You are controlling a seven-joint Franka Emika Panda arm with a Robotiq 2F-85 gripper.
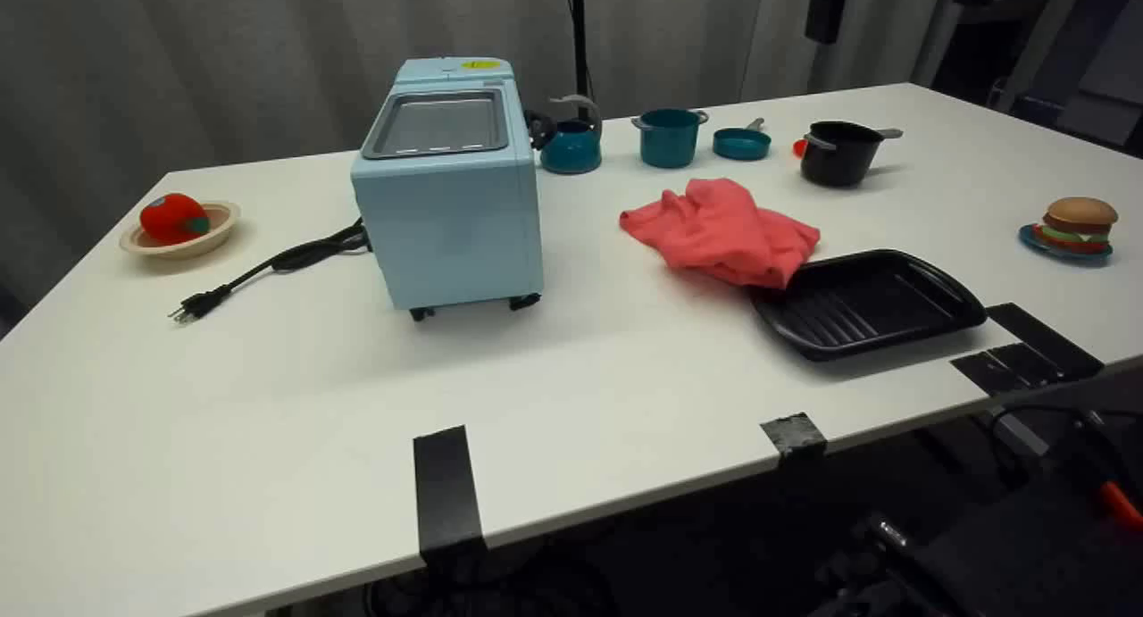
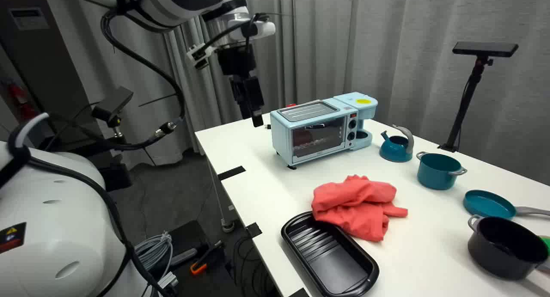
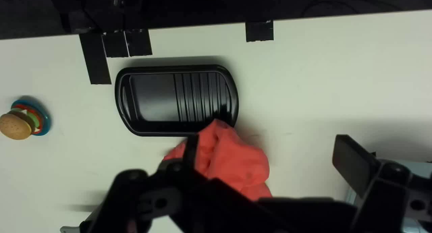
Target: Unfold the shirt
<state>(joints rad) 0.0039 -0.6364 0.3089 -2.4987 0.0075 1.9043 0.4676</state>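
The shirt is a crumpled red cloth [image 1: 723, 233] in a heap on the white table. It also shows in an exterior view [image 2: 356, 206] and in the wrist view [image 3: 236, 158]. One edge of it lies over the rim of a black ridged tray [image 1: 875, 300]. My gripper [image 2: 252, 118] hangs above the table, well away from the cloth, and is out of view in an exterior view. In the wrist view my gripper [image 3: 268, 145] has its fingers wide apart with nothing between them. The left finger and the gripper body hide part of the cloth there.
A light blue toaster oven [image 2: 320, 129] stands beside the cloth, with a black power cord [image 1: 304, 255]. A teal kettle [image 1: 571, 148], teal pot [image 1: 670, 139], teal pan [image 1: 741, 144] and black pot [image 1: 839, 155] stand behind. A toy burger [image 1: 1079, 224] and a bowl [image 1: 179, 246] lie at the sides.
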